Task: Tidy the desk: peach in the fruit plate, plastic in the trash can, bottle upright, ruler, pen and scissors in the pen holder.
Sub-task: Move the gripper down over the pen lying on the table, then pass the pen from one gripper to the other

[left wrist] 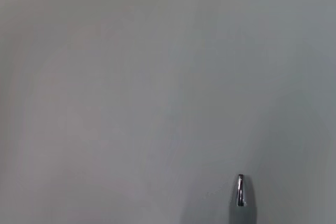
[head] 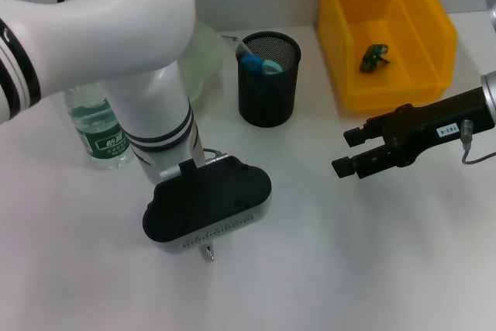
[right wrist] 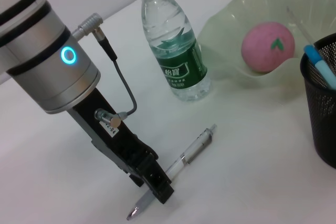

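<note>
Slippage worries me: left gripper (right wrist: 155, 184) straddles pen (right wrist: 181, 163) near its tip, beside bottle (right wrist: 176, 56); right gripper (head: 349, 153) open, empty.

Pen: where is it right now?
The pen lies on the table, barrel between the left gripper's fingers, in front of the upright bottle, on the robot's left.

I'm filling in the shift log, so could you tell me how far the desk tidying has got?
Mostly done: the peach lies in the fruit plate, the bottle stands upright, a small green toy sits in the yellow bin, and blue items stand in the pen holder. The left gripper is at the pen, still on the desk. The right gripper hovers empty.
</note>
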`<state>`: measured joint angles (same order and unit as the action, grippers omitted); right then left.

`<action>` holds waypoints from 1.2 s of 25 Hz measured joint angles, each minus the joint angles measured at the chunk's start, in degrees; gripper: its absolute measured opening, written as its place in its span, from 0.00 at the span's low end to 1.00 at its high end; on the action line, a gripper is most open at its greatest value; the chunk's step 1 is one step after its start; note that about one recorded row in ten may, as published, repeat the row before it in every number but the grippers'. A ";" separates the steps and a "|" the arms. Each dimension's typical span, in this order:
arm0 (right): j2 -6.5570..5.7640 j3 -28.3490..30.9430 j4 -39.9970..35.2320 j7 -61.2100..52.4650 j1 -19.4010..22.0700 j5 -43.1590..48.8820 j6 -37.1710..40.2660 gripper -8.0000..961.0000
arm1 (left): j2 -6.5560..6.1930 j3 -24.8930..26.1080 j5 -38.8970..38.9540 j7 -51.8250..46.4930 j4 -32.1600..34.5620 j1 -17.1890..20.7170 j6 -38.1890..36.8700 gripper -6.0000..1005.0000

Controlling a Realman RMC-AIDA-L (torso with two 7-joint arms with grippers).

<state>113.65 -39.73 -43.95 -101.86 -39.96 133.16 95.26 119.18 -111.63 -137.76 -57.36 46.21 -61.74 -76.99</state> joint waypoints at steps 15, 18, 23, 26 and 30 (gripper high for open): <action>0.00 0.01 0.00 0.22 -0.14 -0.13 0.01 0.84 | 0.00 0.01 0.73 -0.36 -0.88 -0.40 0.11 0.34; 0.06 0.01 0.00 0.24 -0.14 -0.14 0.01 0.84 | 0.00 0.01 0.76 -0.39 -1.07 -0.41 0.19 0.31; 0.08 0.01 0.00 0.26 -0.39 -0.13 0.01 0.84 | 0.00 -0.02 1.22 -0.10 -1.63 -0.35 0.95 0.28; 0.08 0.01 0.00 0.26 -0.59 -0.12 0.02 0.84 | 0.00 0.15 1.37 0.46 -1.65 -0.09 1.18 0.27; 0.08 0.01 -0.10 0.26 -0.76 -0.08 0.12 0.84 | 0.00 0.50 1.54 0.41 -1.76 0.08 1.66 0.25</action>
<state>113.73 -39.72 -44.04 -101.60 -40.72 133.07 95.39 119.18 -111.12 -136.22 -56.94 44.45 -61.66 -75.33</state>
